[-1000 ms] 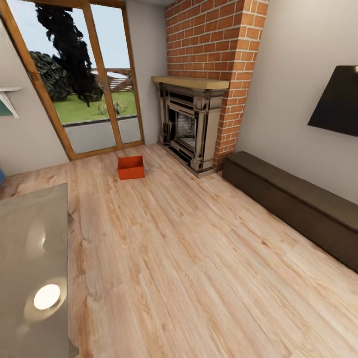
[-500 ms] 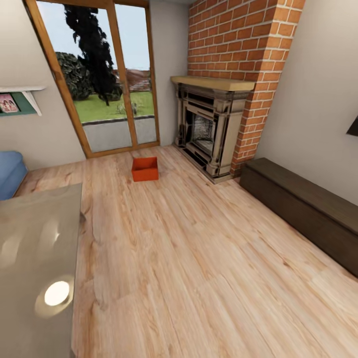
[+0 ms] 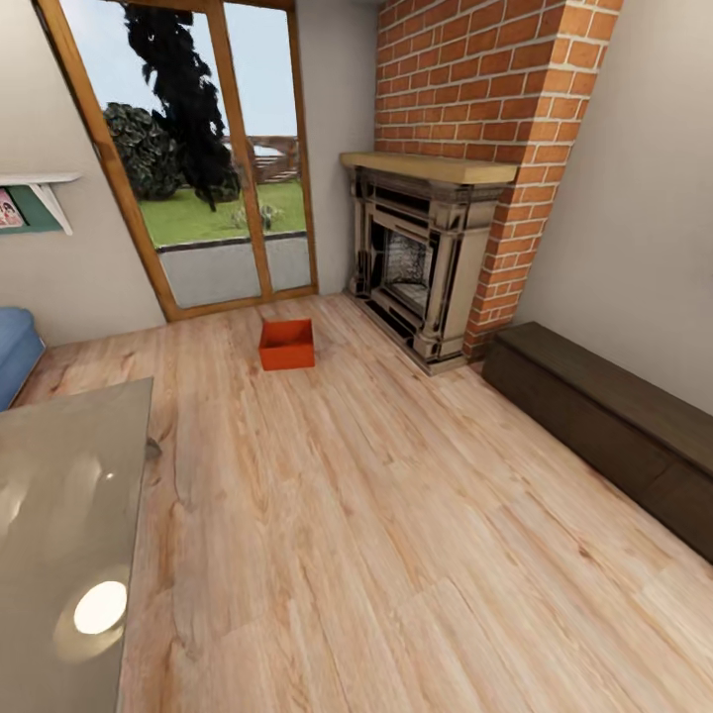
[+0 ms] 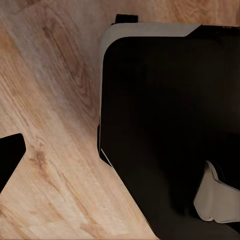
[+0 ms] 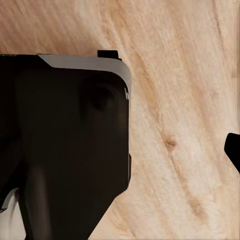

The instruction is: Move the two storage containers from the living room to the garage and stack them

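Room: living room, plank floor (image 3: 376, 515).
Bin (image 3: 287, 344): 11 o'clock, near fireplace (image 3: 416, 257).
Approach: drive straight, skirting glass table (image 3: 59, 535).
Grippers: both open and empty.

Blue sofa (image 3: 14, 349) cut off at the left edge; glass-topped table (image 3: 59, 535) runs off the lower left; dark chest (image 3: 614, 426) cropped at right.

A home's living room, going by the furnishings. Light wood plank floor (image 3: 396, 515) throughout. Brick chimney breast (image 3: 495, 89) rising over a fireplace (image 3: 421, 253) with a wooden mantel. Tall wood-framed glass doors (image 3: 203, 168) looking onto lawn and trees. Glass-topped table (image 3: 59, 535) near left, blue sofa edge (image 3: 15, 352) beyond, long dark brown chest (image 3: 614, 421) along the right wall.
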Tool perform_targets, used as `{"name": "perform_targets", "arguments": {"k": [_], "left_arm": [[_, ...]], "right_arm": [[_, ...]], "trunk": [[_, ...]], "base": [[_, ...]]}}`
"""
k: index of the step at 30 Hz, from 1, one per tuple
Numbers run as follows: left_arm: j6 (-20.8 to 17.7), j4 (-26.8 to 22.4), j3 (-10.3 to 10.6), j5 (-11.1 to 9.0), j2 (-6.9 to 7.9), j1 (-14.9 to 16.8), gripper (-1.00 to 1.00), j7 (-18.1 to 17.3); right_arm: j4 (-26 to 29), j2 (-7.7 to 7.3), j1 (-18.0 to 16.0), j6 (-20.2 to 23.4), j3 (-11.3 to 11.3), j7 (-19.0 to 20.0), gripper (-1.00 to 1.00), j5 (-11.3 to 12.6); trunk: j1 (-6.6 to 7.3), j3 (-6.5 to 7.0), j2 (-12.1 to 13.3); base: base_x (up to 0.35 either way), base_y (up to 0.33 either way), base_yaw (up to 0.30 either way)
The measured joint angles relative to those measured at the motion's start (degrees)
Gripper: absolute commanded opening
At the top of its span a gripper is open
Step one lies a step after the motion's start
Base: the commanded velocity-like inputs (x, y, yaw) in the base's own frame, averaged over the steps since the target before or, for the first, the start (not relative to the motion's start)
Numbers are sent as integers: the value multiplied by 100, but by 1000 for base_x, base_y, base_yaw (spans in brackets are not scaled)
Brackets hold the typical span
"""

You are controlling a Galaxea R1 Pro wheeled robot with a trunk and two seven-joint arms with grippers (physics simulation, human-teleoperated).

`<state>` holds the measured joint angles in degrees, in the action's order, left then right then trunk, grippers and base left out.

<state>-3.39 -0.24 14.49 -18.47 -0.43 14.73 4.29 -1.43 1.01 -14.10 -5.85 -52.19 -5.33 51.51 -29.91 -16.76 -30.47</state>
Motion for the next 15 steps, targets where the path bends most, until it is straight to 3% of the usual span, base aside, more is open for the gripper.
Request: {"name": "perform_targets", "arguments": {"k": [15], "left_arm": [[0,0,-2,0,1,0,100,0]], "right_arm": [[0,-12,0,23,0,8,100,-42]], "trunk": [[0,0,0]], "base": [[322,0,0]]}}
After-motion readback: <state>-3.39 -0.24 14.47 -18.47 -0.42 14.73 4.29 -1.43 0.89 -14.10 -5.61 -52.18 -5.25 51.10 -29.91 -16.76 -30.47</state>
